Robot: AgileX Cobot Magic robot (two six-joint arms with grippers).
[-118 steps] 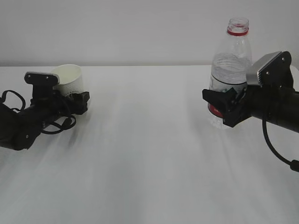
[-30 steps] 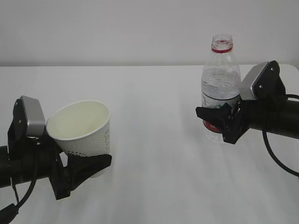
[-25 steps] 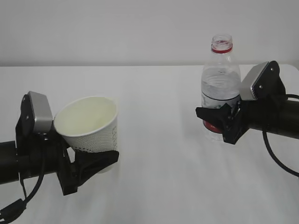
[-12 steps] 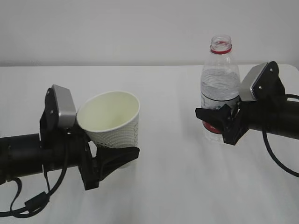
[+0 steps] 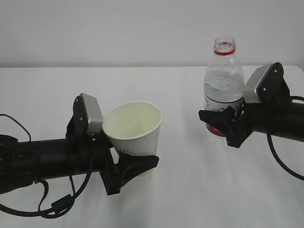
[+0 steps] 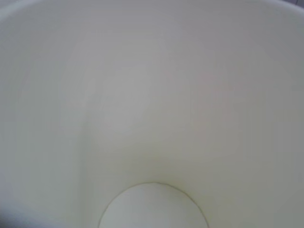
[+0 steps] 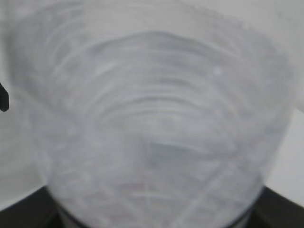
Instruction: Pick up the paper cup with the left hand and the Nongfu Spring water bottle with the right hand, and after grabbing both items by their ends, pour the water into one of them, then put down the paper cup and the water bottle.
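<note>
Paper cup (image 5: 133, 127): white, tapered, cream inside, dotted texture on its outer wall. It sits in the lower centre-left of the exterior view, tilted with its mouth toward the upper left and raised off the white table (image 5: 180, 190). The left wrist view looks straight into it; the cream wall and round base (image 6: 153, 206) fill the frame and no liquid shows inside.

Left hand (image 5: 128, 164): black arm entering from the lower left edge, lying near level, grey rectangular pad (image 5: 90, 114) on top and black cables looping below. Its jaws stand fairly wide and clamp the lower part of the cup, one dark finger (image 5: 140, 164) showing across the front of the cup's lower wall.

Nongfu Spring water bottle (image 5: 223, 85): clear ribbed plastic, red neck ring, no cap, red label low on the body partly hidden by the jaws. It stands upright in the upper right of the exterior view. Whether its base touches the table cannot be told. The right wrist view shows only its blurred ribbed wall (image 7: 152, 123) up close. A water level cannot be made out.

Right hand (image 5: 227, 126): black arm entering from the right edge, grey pad (image 5: 260, 85) on top, a cable hanging below. Its jaws are spread moderately and grip the bottle at label height.

Cup and bottle are well apart, with bare table between them.
</note>
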